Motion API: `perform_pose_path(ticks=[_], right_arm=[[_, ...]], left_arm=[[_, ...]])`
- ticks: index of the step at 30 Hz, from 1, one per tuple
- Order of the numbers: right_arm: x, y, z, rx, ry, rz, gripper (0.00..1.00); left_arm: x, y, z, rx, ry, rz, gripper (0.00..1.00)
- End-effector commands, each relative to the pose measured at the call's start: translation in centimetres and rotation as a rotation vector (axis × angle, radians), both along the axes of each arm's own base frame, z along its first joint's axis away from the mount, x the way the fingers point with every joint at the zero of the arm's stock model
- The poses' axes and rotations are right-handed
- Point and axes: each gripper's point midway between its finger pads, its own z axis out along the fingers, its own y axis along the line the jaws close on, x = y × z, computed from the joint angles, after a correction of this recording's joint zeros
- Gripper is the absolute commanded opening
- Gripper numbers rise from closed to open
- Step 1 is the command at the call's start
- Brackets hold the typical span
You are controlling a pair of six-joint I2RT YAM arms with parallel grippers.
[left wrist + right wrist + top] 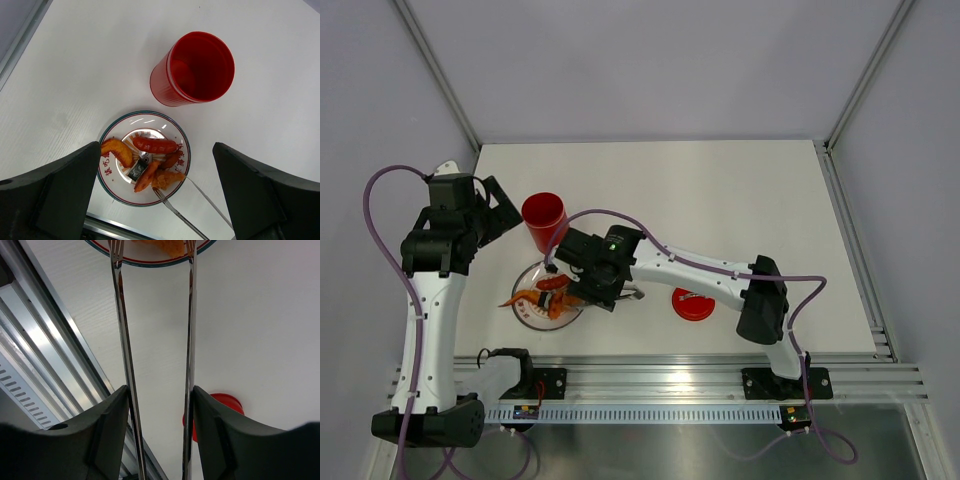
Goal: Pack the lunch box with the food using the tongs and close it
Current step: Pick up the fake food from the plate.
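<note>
Two tongs [190, 330] arms pinched in right gripper [160, 395], tips at plate [144, 113] rim; left gripper [156, 149] spread wide, empty, above plate with food [118, 151].

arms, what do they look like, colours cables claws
The left arm and right arm have white links, bulky black joint housings and a looping purple cable each. The right wrist carries a small green light. The left claw and right claw have broad, dark grey wedge-shaped fingers.
</note>
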Motion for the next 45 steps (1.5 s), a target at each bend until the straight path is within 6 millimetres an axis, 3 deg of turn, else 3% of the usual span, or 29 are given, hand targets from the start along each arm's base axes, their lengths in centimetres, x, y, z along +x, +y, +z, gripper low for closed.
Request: perform_pose_path(ticks=[1, 11, 26, 35, 45], right_arm=[[1.0, 1.2, 0.8, 0.026, -0.063, 0.026, 0.59], [0.5, 1.3, -0.6, -0.003, -0.024, 0.037, 0.60], [-1.4, -0.3, 0.2, -0.022, 0.055, 0.043, 0.56], [-2.4, -0.1, 0.7, -0.007, 0.097, 0.069, 0.57], [-1.0, 0.8, -0.4, -0.024, 0.039, 0.063, 0.59]], left_arm=[[-0.1, 0.3, 0.8, -0.007, -0.042, 0.006, 0.99], [0.2, -0.1, 1.3, -0.009, -0.028, -0.036, 0.99], [0.1, -0.2, 1.0, -0.017, -0.024, -0.040, 0.99], [0.1, -0.3, 0.8, -0.025, -0.022, -0.042, 0.99], [0.1, -0.5, 0.6, -0.034, -0.021, -0.048, 0.99]])
